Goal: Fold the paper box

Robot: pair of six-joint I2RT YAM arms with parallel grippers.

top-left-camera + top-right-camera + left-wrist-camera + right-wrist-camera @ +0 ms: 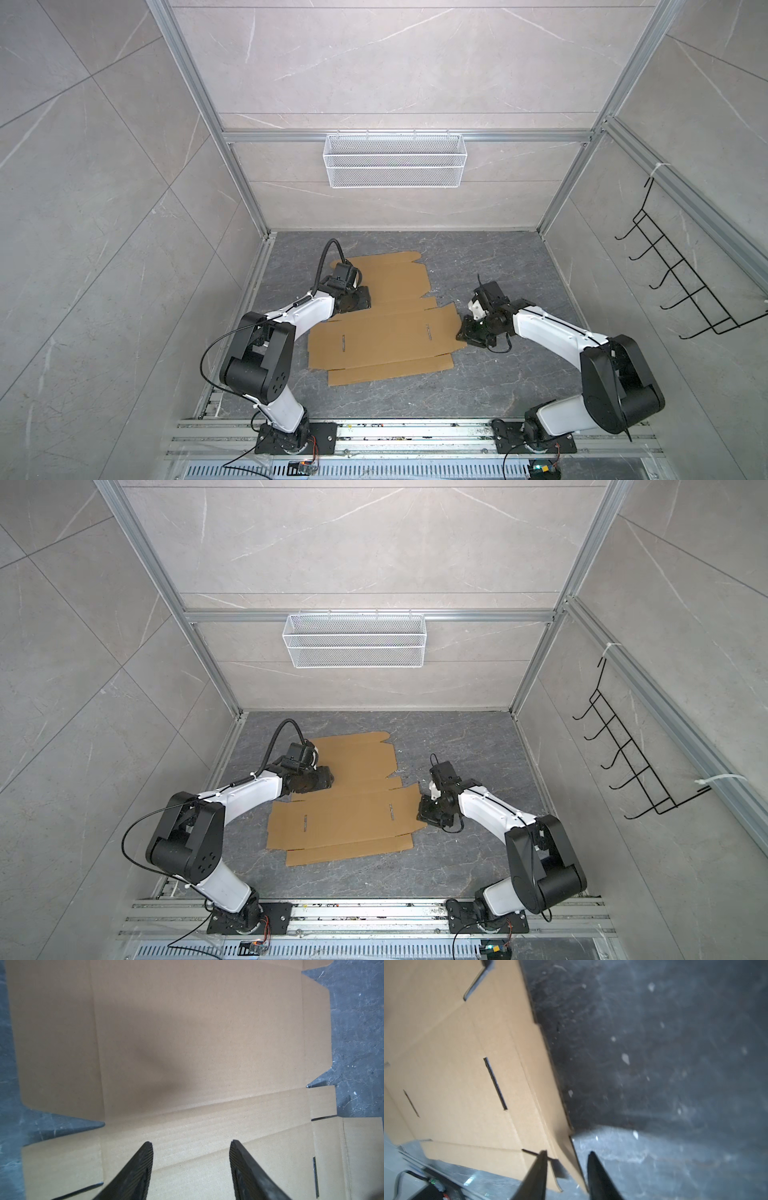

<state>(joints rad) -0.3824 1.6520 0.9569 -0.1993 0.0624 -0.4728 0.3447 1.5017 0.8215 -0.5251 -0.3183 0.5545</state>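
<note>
Right gripper (568, 1153) is standing with its fingers (538, 1169) narrowly apart, straddling the outer edge of a side flap of the paper box (456, 1064). One finger is lying over the flap's slotted face and the other is sitting just beyond the edge; whether they are actually pinching the board cannot be told. Beside this gripper the flap is tilting up off the dark table (675, 1064) and throwing a shadow beneath itself. Left gripper (191, 1142) is pointing down over a creased panel of the same sheet with its fingers (135, 1174) spread wide and nothing between them; whether the tips are touching the board cannot be told. In both top views the box is lying unfolded and mostly flat, stretching from under the left gripper across to the right gripper at its far side edge.
</note>
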